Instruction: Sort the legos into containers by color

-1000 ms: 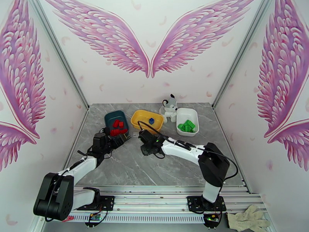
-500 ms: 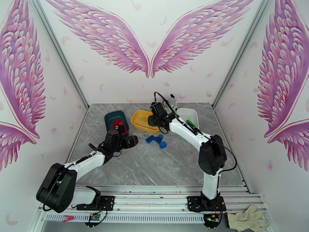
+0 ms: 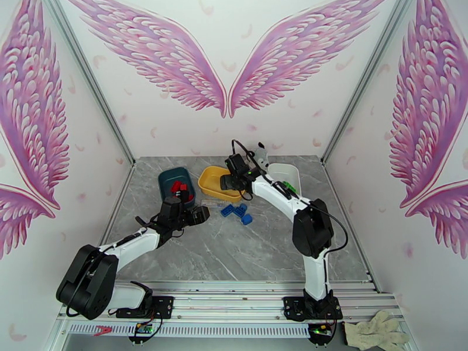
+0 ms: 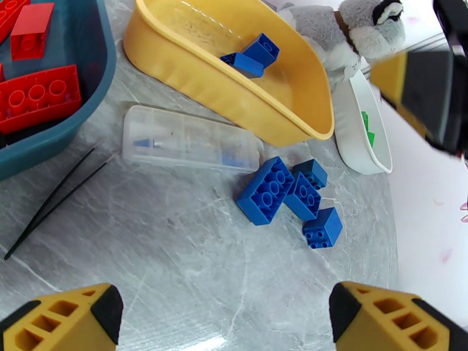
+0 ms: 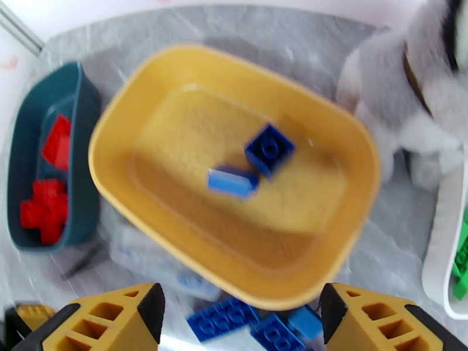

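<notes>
High rear overhead view, wrist views close, looking down, sharing yellow tub (image 4: 193, 77)

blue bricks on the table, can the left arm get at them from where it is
Probably yes. The left claw is open and faces the blue bricks across bare table, with nothing between. The clear case lies off to one side.

From my station, the yellow rounded plastic tub (image 4: 193, 77) holds two blue studded bricks (image 4: 253, 54). Left of it sits the dark teal plastic tub (image 4: 96, 83), right of it the white plastic tub (image 4: 357, 141), and before it, on the tabletop, a clear flat plastic case (image 4: 187, 140) and loose blue bricks (image 4: 292, 194).
</notes>
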Available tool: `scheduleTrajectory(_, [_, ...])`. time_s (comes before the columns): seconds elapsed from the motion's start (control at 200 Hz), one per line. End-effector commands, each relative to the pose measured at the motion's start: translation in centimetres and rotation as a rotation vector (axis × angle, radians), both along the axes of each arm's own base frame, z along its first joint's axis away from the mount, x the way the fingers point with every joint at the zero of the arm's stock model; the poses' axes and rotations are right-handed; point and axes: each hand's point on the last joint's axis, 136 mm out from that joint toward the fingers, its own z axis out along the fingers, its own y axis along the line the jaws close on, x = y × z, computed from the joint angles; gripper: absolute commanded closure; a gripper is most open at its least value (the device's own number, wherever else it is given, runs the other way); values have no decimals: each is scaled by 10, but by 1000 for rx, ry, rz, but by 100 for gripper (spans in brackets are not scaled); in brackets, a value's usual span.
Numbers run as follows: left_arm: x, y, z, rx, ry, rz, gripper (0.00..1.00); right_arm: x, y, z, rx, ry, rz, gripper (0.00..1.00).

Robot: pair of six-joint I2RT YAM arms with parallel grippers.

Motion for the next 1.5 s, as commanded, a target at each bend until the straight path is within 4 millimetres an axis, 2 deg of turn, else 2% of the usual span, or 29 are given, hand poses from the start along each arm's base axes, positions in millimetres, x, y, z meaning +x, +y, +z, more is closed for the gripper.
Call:
scheduleTrajectory(0.0, [5, 1, 20, 1, -49, 6, 1, -22, -19, 11, 4, -27, 8, 18])
scheduleTrajectory(0.115, [5, 3, 21, 4, -53, 15, 1, -48, -37, -14, -15, 44, 4, 17])
scheduleTrajectory(0.29, [5, 5, 21, 7, -53, 20, 1, -80, -49, -53, -11, 132, -2, 16])
scheduleTrajectory(0.46, [6, 5, 19, 6, -46, 19, 1, -88, -57, -86, -47, 158, -3, 13])
scheduleTrajectory(0.57, [6, 5, 17, 6, -42, 21, 1, -88, -58, -98, -54, 151, 4, 11])
scheduleTrajectory(0.785, [6, 5, 18, 3, -42, 20, 1, -81, -54, -114, -77, 166, 18, 11])
scheduleTrajectory(0.95, [6, 5, 18, -3, -40, 19, 1, -75, -54, -128, -111, 190, 13, 16])
scheduleTrajectory(1.13, [6, 4, 17, -5, -36, 15, 1, -73, -52, -129, -110, 183, 20, 20])
scheduleTrajectory(1.5, [7, 3, 12, -4, -23, 12, 1, -81, -35, -128, -41, 199, 74, 32])
